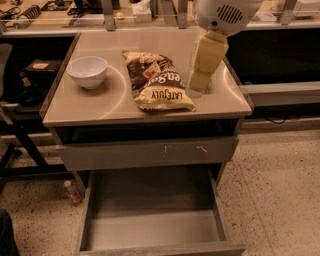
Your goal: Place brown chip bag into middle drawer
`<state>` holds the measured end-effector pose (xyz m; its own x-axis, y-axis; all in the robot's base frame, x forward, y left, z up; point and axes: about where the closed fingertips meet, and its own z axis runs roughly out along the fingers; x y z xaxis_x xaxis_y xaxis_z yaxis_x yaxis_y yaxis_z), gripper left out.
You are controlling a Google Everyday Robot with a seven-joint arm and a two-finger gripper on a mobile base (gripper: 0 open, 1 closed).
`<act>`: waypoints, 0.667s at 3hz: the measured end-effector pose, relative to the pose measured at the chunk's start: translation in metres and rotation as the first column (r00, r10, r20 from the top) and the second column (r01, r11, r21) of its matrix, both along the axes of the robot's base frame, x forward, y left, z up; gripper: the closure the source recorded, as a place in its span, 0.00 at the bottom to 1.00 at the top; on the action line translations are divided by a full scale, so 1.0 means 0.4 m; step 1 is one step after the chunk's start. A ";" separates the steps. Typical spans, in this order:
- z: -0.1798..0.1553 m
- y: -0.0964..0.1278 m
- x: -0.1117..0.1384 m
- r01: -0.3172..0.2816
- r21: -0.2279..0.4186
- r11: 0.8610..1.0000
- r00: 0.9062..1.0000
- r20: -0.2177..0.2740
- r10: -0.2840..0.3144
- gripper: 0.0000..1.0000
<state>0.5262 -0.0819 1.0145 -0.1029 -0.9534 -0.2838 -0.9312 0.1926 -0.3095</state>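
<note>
The brown chip bag [157, 82], printed "LATE JULY", lies flat on the tan tabletop [100, 102] near its middle, with its pale-yellow end toward the front edge. My gripper [200, 80] hangs down from the white arm housing [227, 15] just right of the bag, well above the tabletop and close to the bag's right edge. It holds nothing that I can see. The middle drawer [150, 222] is pulled out below the table, with a bare grey floor and low side walls.
A white bowl [88, 71] stands on the left of the tabletop. A closed drawer front with pale scratch marks [150, 152] sits above the open drawer. The green can is hidden behind the gripper. A small bottle [71, 191] stands on the floor at left.
</note>
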 end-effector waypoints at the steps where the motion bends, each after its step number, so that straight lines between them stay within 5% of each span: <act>1: -0.014 0.051 0.069 -0.029 0.009 1.000 1.000 -0.004 0.029 0.00; 2: -0.073 0.096 0.203 -0.063 -0.005 0.998 0.998 -0.019 0.063 0.00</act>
<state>0.6076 -0.0435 0.9852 -0.0482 -0.9596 -0.2771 -0.9469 0.1321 -0.2930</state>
